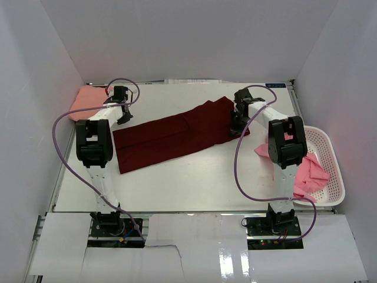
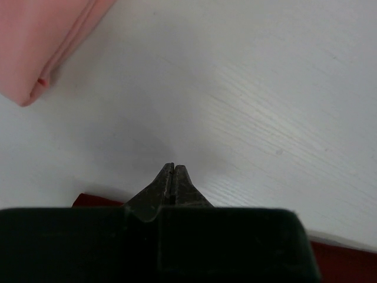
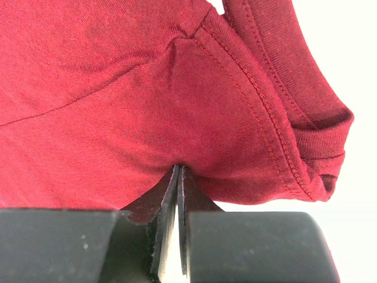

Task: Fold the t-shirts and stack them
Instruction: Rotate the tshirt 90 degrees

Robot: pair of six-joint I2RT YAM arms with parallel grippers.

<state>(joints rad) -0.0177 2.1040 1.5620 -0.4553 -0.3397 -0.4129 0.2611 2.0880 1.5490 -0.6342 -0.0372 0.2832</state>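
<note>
The maroon t-shirt point(image 1: 177, 132) lies in the middle of the bench point(image 1: 194, 183). It is folded lengthwise into a long narrow strip that runs slantwise from near left to far right. The right hand point(image 1: 237, 128) rests on the far right end of the strip. In the right wrist view its fingers are pressed together and the cloth bunches at their tips beside a sleeve point(image 3: 318, 135), so it seems to pinch the shirt there.

The left hand point(image 1: 122, 115) stands at the other end, just beyond the far left corner of the strip. Its fingers are also pressed together. The maroon edge shows on both sides below them, but I cannot tell whether any cloth is caught between them.

A salmon t-shirt point(image 1: 87, 101) lies folded in the far left corner of the bench, near the left hand and apart from the maroon one. More pink t-shirts point(image 1: 309, 174) lie crumpled in the white mesh basket point(image 1: 337, 177) at the right edge.

I judge that the step in hand is the folding of the maroon shirt: the long fold is done and the cross fold is not yet made. The next move calls for one end to be carried over the other with the edges kept aligned. The cloth is soft and can slip or crease. After that the shirt must go onto the salmon one.
</note>
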